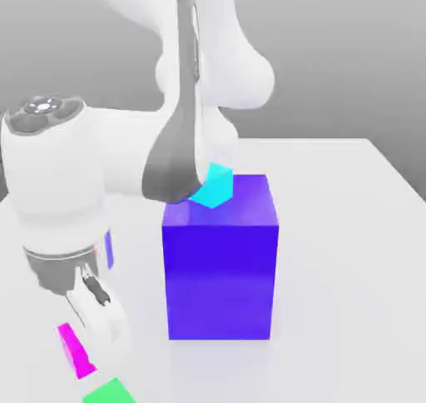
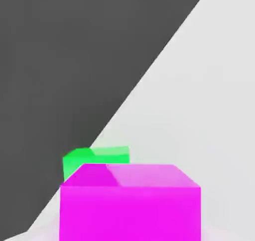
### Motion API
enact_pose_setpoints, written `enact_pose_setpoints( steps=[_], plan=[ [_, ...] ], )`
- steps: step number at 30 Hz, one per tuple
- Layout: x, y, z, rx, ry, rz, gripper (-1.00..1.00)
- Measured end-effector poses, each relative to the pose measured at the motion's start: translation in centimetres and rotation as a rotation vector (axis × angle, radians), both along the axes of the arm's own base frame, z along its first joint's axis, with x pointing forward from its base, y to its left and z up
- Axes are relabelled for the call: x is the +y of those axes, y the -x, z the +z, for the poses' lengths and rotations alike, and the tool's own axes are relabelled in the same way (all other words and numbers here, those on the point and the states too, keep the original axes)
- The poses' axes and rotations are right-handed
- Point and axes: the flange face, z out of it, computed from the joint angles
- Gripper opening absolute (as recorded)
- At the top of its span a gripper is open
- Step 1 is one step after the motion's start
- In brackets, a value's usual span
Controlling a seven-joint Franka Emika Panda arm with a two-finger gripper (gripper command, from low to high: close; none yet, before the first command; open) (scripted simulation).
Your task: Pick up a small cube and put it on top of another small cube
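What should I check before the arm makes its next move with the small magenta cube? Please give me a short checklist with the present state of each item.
1. Gripper is closed: no, its fingers are apart.
2. Small magenta cube is held between the fingers: cannot tell. It sits right in front of the hand camera, and in the exterior view it lies just beside the gripper.
3. Small green cube is apart from the magenta one: ok, it lies behind it, with a gap.
4. Small cyan cube rests on the large blue-purple block: ok, tilted, partly hidden by the arm.
5. White table beside the block is free for travel: ok.
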Motion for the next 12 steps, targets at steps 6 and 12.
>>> enact_pose_setpoints(
  steps=[6, 12],
  plan=[
    [0.2, -0.1, -2.3, 0.0, 0.0, 0.007, 1.0],
    [0.2, -0.1, 1.7, 0.001, 0.001, 0.009, 1.0]
  ],
)
